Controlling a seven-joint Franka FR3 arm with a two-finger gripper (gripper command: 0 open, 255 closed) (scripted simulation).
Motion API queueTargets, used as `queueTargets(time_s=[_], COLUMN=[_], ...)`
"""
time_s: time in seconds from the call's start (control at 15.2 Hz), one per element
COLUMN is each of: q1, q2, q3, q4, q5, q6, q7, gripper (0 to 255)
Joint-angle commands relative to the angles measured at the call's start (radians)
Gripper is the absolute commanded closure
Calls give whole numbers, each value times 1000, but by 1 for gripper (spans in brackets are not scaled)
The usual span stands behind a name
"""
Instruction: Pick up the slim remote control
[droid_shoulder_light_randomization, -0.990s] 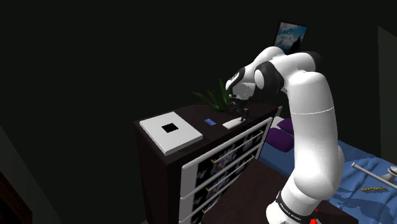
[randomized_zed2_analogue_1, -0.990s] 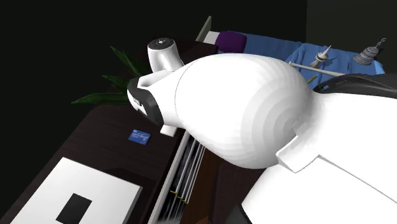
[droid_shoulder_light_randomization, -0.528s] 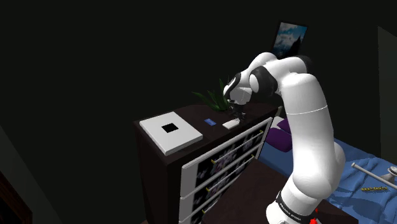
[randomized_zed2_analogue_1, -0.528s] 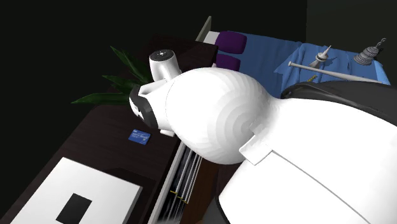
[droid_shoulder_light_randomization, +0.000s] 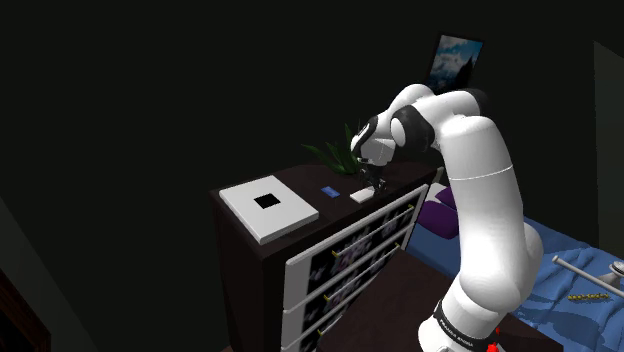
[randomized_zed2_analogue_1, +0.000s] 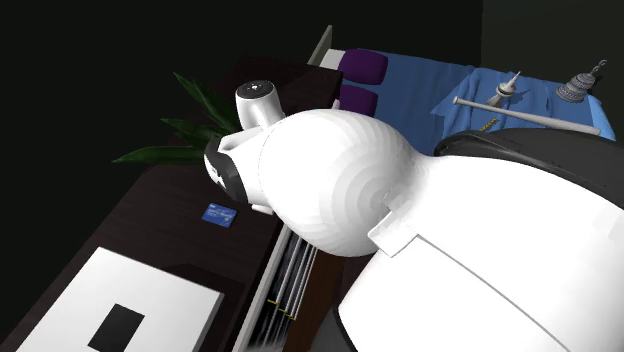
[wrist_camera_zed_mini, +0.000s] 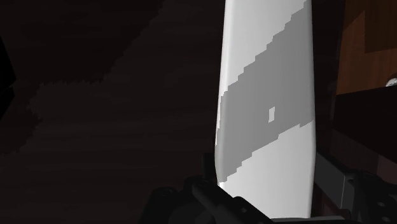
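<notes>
The slim remote control (droid_shoulder_light_randomization: 357, 196) is a white bar lying on the dark dresser top (droid_shoulder_light_randomization: 300, 185), close to its front edge. My black gripper (droid_shoulder_light_randomization: 371, 188) has come straight down on it from above. Seen from the wrist, the remote (wrist_camera_zed_mini: 267, 95) is a long white strip with a grey band across it, and it runs between my two fingers (wrist_camera_zed_mini: 207, 177), which press against its long sides. My gripper (wrist_camera_zed_mini: 270, 194) is shut on it, and the remote rests on the dresser. In the second exterior view the white arm (randomized_zed2_analogue_1: 340, 180) hides the remote.
A flat white box (droid_shoulder_light_randomization: 268, 208) with a black square sits at the dresser's left end, and a small blue card (droid_shoulder_light_randomization: 328, 190) lies beside the remote. A green plant (droid_shoulder_light_randomization: 335, 153) stands behind them. Beyond the dresser is a blue bed (droid_shoulder_light_randomization: 560, 270) with purple pillows (droid_shoulder_light_randomization: 440, 215).
The arm came down over the remote, bringing the gripper onto it. The fingers then closed on the remote's sides. The remote itself has not moved.
</notes>
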Motion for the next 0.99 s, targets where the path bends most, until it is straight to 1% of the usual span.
queueTargets(time_s=[0.0,0.2,0.92], q1=[0,-1,43], q2=[1,1,-96], q3=[0,0,-61], q4=[0,1,13], q5=[0,0,-78], q6=[1,-1,-98], q7=[0,0,48], gripper=[255,255,255])
